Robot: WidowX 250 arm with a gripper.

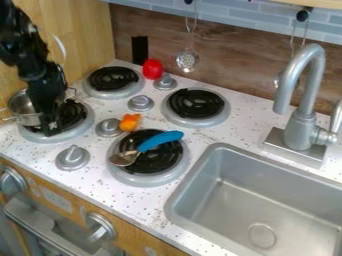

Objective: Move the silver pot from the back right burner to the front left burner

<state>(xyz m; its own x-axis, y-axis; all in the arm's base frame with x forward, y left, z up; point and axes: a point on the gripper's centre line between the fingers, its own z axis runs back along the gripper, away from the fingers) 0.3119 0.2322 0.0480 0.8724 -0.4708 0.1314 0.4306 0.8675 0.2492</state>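
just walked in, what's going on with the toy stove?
The robot's gripper is down at the leftmost burner, right beside a metal pot; can't tell if it has hold of it. A blue-handled spoon lies across the front burner. A small orange object sits by that burner, a red one near the back.
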